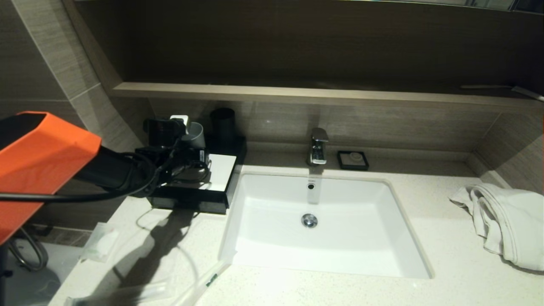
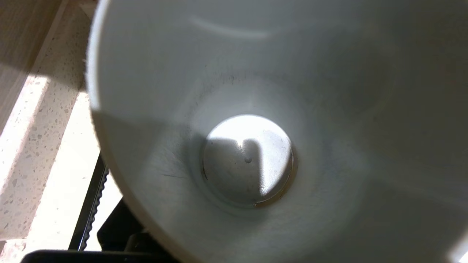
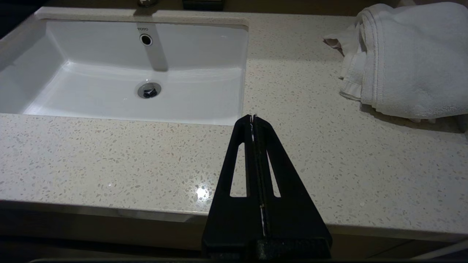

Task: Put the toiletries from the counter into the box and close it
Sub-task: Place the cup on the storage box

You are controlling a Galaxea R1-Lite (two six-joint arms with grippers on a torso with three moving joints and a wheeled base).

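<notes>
Speckled off-white stone bench: left hand, grip unclear, at pale grey cup on black white-topped box; lift it straight, slowly. Right hand pressed together.

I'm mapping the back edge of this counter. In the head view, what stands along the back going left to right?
Pale grey cup → black tumbler → chrome faucet → black soap dish → white towel, which lies nearer the front than the rest.
</notes>
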